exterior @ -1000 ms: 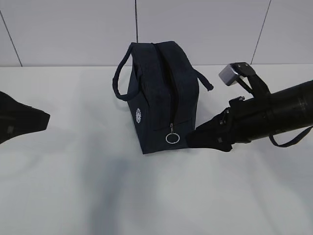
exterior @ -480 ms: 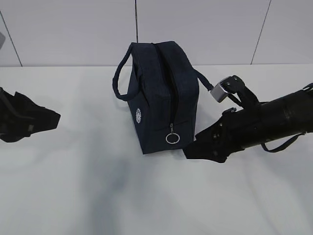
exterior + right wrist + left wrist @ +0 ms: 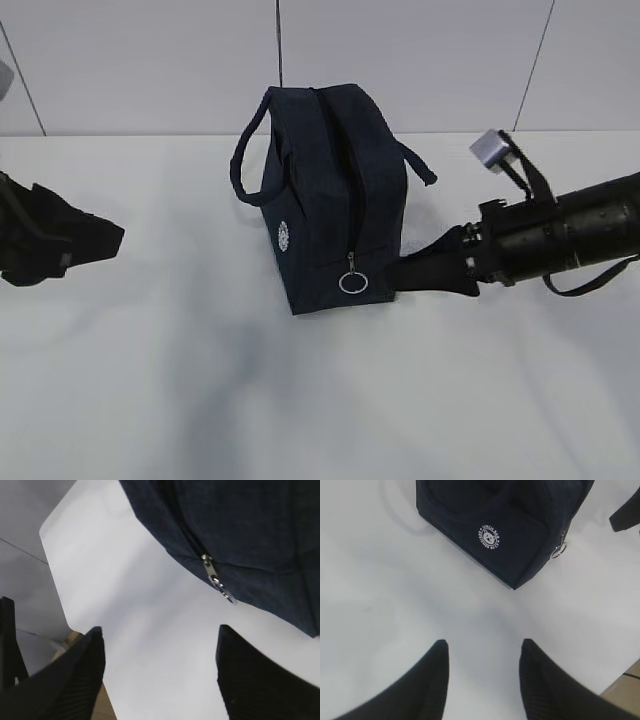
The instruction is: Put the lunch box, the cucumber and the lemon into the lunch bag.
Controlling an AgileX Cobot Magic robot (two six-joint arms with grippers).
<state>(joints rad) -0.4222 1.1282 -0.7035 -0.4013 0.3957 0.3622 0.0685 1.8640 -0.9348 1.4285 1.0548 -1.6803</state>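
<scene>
The dark navy lunch bag [image 3: 330,190] stands upright mid-table with its zipper shut and the metal ring pull [image 3: 353,282] hanging at the front end. It also shows in the left wrist view [image 3: 505,525] with its round white logo [image 3: 489,535], and in the right wrist view [image 3: 240,535] with the ring pull [image 3: 220,586]. My right gripper [image 3: 400,278] is open and empty, close to the bag's front right corner beside the pull. My left gripper [image 3: 112,238] is open and empty, well left of the bag. The lunch box, cucumber and lemon are out of view.
The white table [image 3: 300,400] runs to a grey panelled wall behind. The table's edge [image 3: 60,605] shows in the right wrist view. The bag's two loop handles [image 3: 245,160] hang out to either side.
My right gripper dipped low towards the front, then rose and levelled out beside the bag's front right corner. My left gripper moved a little right early on, then held still.
</scene>
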